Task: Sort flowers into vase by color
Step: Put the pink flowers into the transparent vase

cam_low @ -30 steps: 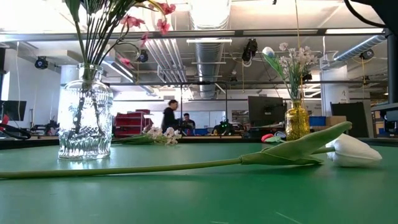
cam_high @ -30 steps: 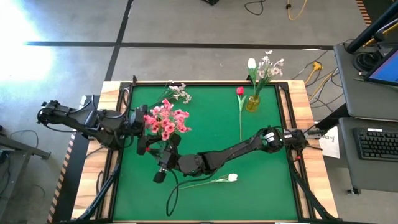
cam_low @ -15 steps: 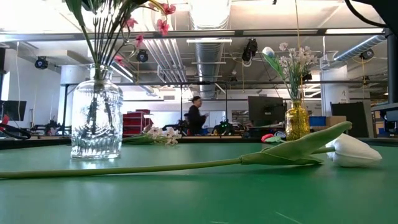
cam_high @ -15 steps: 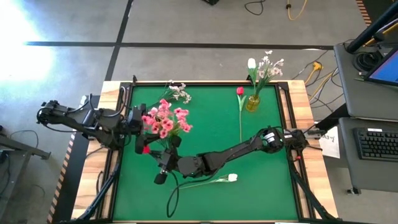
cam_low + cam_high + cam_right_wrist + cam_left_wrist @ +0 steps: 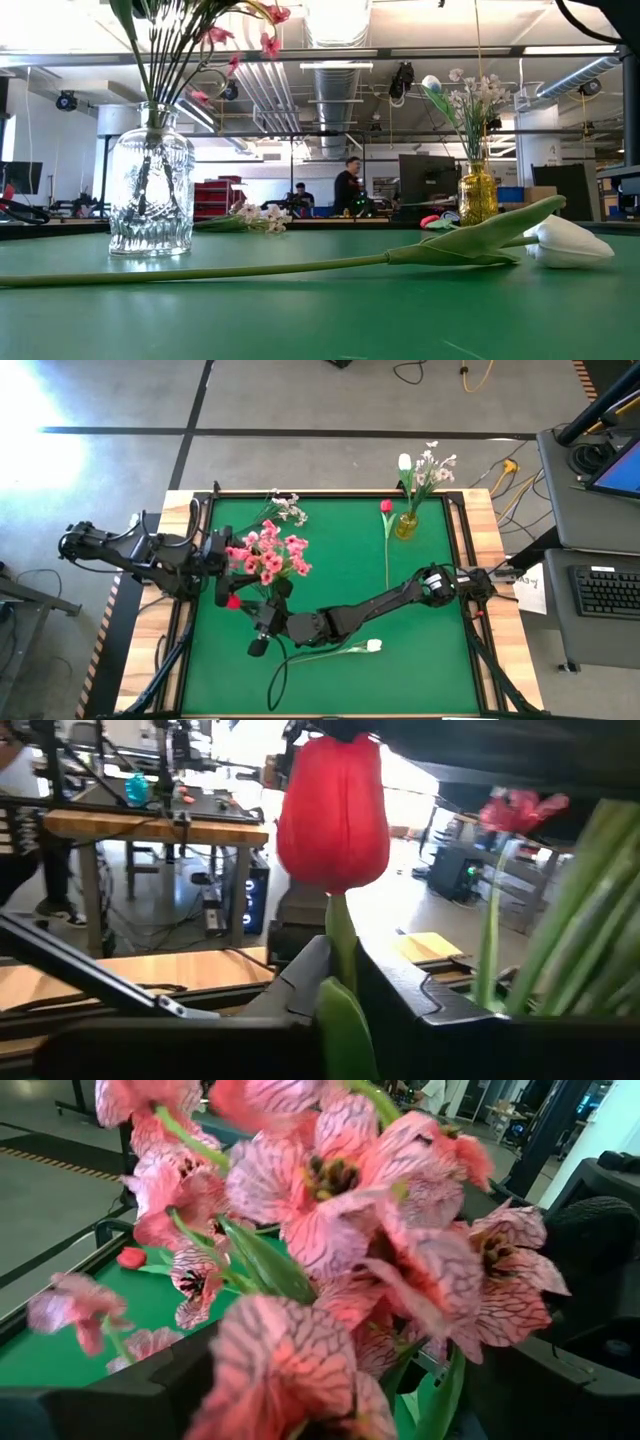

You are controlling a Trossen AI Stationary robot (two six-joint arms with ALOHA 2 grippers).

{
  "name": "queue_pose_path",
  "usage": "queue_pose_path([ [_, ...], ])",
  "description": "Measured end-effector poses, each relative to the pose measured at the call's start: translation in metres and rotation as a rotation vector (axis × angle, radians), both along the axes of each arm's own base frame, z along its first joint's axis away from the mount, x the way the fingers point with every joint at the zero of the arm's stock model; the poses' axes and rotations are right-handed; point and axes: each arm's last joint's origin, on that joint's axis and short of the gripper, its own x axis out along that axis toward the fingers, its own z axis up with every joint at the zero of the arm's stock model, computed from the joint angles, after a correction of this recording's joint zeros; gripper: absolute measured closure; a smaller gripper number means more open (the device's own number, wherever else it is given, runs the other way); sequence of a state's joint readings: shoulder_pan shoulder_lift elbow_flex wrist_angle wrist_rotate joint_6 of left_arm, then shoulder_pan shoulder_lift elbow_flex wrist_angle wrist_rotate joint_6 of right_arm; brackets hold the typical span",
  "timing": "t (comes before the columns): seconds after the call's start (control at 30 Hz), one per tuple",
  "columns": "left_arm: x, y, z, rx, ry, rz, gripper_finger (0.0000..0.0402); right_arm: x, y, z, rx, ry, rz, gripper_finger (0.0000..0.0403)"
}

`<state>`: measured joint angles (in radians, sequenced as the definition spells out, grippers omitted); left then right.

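Note:
A clear glass vase (image 5: 150,195) stands on the green table at the left and holds pink blossom sprays (image 5: 268,555). My left gripper (image 5: 218,565) is open. Its wide fingers stand on either side of the pink blossoms (image 5: 330,1230), and I cannot tell whether they touch. My right gripper (image 5: 250,610) reaches across from the right, just near of the vase, and is shut on a red tulip (image 5: 233,601). The tulip's blossom (image 5: 333,810) shows beyond the fingers. The low view shows neither gripper. My right gripper pinches the red tulip's green stem (image 5: 340,945) a short way below the blossom, between its two fingers. The fingers come level from the table's right. The blossom is held up clear of the table. The gripper hides the lower stem.
An amber vase (image 5: 406,525) with white flowers stands at the far right. Beside it a second red tulip (image 5: 386,507) lies flat. A white tulip (image 5: 373,646) lies near the front edge under my right arm. A white-blossom spray (image 5: 288,508) lies at the far edge.
The clear vase with the pink sprays has slid a little toward the table's right and stays upright. Its blossoms have swayed with it. Both arms have kept their places.

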<state>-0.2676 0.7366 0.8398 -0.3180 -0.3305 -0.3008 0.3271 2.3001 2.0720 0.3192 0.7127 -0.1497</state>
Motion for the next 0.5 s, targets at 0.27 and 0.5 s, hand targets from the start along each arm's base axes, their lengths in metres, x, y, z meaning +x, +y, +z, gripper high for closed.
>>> queue_pose_path([
  [0.27, -0.0057, 0.0016, 0.0008, 0.008, 0.002, -0.002, 0.0093, -0.0012, 0.0038, 0.0, -0.004, 0.002, 0.002, 0.0279],
  [0.5, -0.0103, 0.0028, 0.0031, 0.003, -0.016, -0.002, 0.0093, -0.0019, 0.0058, 0.0, 0.0, 0.0, 0.006, 0.0227],
])
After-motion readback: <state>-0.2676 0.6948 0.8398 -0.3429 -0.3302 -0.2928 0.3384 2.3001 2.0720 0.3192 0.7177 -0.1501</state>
